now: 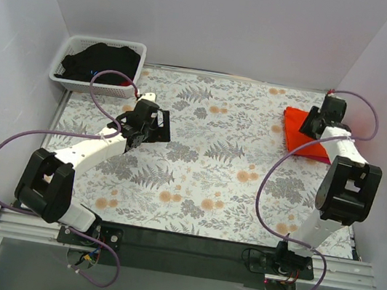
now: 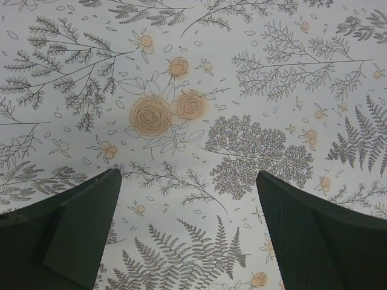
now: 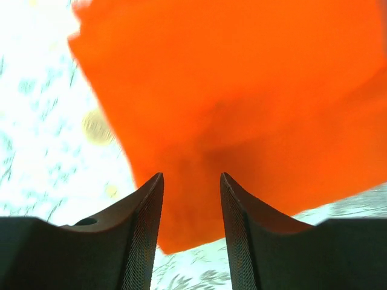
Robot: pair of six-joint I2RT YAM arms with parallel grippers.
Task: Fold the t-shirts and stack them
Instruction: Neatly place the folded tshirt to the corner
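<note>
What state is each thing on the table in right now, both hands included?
Bright orange cloth t-shirt: folded, lying at the table's far right.
White plastic basket: upright in the far left corner, holding black cloth.
Left hand: wide open, empty, over bare floral tablecloth.
Right hand: jaws partly apart over the orange t-shirt, nothing visibly gripped.

**Camera layout**

The fixed view looks down from high behind the near edge over the whole floral-printed tabletop [image 1: 202, 183]. The left wrist view faces that print closely. The right wrist view sits close above the folded bright orange cloth t-shirt [image 3: 242, 90], visible overhead at far right.
</note>
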